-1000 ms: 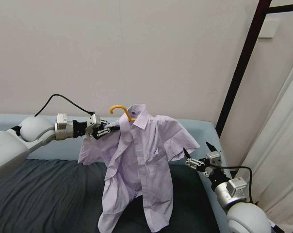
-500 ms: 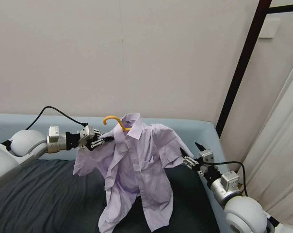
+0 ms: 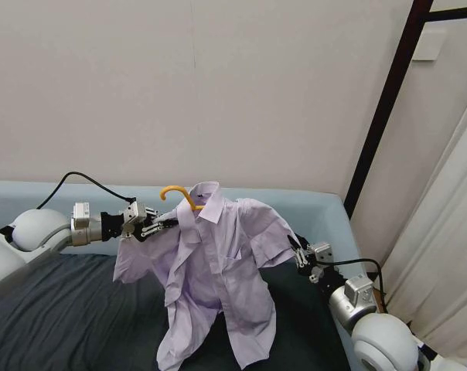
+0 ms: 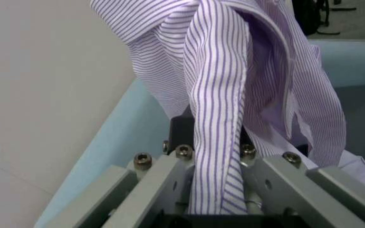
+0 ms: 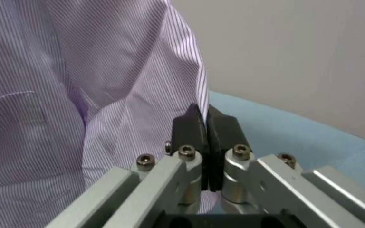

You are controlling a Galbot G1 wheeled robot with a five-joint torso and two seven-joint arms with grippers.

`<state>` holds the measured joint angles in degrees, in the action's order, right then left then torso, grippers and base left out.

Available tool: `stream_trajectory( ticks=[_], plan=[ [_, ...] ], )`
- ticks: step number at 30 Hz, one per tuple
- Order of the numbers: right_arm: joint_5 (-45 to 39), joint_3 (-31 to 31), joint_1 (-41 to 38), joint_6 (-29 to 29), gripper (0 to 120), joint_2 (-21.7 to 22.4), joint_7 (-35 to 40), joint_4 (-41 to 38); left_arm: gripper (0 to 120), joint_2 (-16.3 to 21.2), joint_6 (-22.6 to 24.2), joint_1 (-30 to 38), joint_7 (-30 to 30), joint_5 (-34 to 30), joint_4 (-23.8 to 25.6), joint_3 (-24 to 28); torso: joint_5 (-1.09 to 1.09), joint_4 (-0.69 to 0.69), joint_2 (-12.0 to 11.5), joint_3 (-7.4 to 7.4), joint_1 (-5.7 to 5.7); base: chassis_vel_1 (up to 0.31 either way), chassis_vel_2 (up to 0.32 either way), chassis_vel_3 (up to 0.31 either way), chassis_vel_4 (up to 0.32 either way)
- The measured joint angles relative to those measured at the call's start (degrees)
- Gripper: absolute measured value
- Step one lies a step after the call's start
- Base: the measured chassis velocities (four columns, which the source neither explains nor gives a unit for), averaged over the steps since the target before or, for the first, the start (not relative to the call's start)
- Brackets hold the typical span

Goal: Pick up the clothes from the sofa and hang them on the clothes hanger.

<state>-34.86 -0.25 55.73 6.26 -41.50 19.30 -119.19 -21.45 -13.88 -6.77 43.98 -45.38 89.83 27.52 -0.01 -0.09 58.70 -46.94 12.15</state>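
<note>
Right tool [image 3: 298,256] advanced to shirt [image 3: 218,270] sleeve, clenched, pinch unclear, left tool [image 3: 166,224] grasping shirt, hanger [image 3: 175,188] mostly hidden

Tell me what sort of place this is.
Likely a living room, perhaps staged: a pale blue sofa against a plain wall, a white curtain, and a striped shirt on a yellow hanger, held by the left tool at its shoulder and the right tool at its sleeve.

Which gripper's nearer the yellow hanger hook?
Left. The left gripper clamps the shirt shoulder just below the hanger hook; the right gripper is at the far sleeve.
</note>
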Motion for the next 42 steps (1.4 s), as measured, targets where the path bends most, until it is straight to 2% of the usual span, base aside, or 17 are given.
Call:
stream_trajectory(
  ticks=[8,13,29,42],
  plan=[
    [0.12,0.76,0.61,-0.35,0,0.17,-0.27,-0.42,2,-1.84,-0.44,7.15,1.82,-0.46,-1.39,6.28,0.0,0.0,0.0,0.0,0.0,0.0,0.0,0.0,0.0],
    [0.12,2.48,2.04,-0.46,0,0.37,-0.28,-0.97,2,-2.38,-0.51,8.49,2.44,-0.39,-1.85,7.72,0.01,-0.01,0.0,0.0,0.0,0.0,0.0,0.0,0.0],
    [0.28,7.46,6.78,-0.87,0,0.34,2.97,-2.18,2,-2.51,-1.29,8.64,3.55,0.07,-3.44,7.4,0.0,0.0,0.0,0.0,0.0,0.0,0.0,0.0,0.0],
    [0.28,7.8,7.04,1.26,0,-0.12,5.95,-0.91,2,-0.04,-2.21,5.12,4.48,-0.64,-3.86,3.36,-0.01,-0.01,0.0,0.0,0.0,0.0,0.0,0.0,0.0]
  ],
)
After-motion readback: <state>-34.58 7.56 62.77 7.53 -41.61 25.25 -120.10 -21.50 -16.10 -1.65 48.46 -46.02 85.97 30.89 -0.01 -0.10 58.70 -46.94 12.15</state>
